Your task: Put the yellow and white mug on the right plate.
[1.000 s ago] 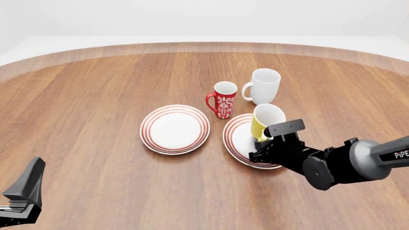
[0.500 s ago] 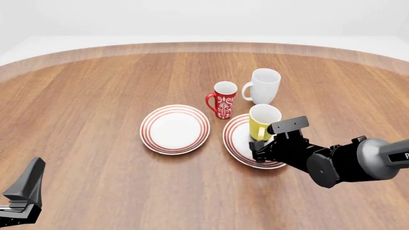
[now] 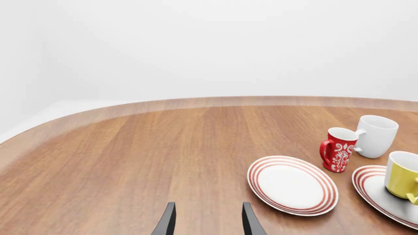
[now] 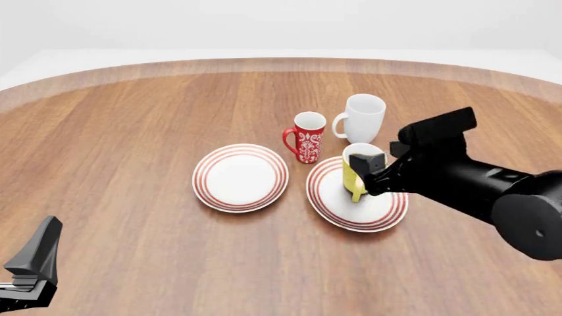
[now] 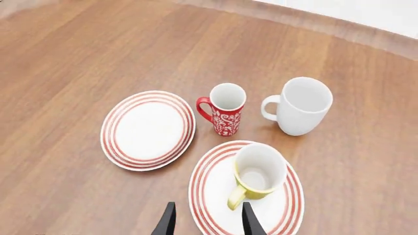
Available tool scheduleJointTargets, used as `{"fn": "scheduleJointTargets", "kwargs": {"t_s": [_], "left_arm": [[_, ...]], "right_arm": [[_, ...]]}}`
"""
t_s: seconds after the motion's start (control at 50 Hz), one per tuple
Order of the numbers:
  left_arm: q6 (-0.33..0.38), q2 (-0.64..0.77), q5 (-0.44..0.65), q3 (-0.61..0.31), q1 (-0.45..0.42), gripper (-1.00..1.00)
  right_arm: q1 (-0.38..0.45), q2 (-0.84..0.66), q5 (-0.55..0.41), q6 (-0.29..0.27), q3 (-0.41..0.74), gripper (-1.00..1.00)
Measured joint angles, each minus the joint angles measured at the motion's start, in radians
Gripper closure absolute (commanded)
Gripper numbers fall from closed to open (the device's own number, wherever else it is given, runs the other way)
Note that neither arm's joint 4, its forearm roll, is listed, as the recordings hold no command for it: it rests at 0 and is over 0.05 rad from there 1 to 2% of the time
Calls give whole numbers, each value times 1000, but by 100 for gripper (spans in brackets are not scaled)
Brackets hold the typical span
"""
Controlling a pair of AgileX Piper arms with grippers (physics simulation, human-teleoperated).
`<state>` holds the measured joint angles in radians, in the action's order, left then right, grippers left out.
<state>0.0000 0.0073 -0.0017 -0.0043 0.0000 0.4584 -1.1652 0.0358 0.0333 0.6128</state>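
Right wrist view shows the right gripper (image 5: 203, 220) open and empty above the yellow and white mug (image 5: 258, 175), upright on the right plate (image 5: 210, 193), handle at seven o'clock; it looks glossy, rigid and breakable, best pinched across the rim or handle.

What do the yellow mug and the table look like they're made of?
The yellow mug looks like glazed ceramic: smooth glossy yellow outside, plain white inside. The table looks like varnished wood, with long brown grain streaks and a soft sheen. Being simulator renders, these are only appearances.
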Motion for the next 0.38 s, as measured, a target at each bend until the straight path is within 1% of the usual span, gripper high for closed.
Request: {"fn": "scheduleJointTargets", "kwargs": {"t_s": [0.12,0.24,0.3,0.34,0.38], "left_arm": [[0,0,0,0,0,-100],[0,0,0,0,0,-100],[0,0,0,0,0,-100],[0,0,0,0,0,-100],[0,0,0,0,0,-100]], "right_arm": [[43,137,-102,1,58,-100],[72,229,-160,7,109,-100],[75,269,-160,3,122,-100],[70,298,-142,-4,117,-100],[60,327,-104,-10,99,-100]]}}
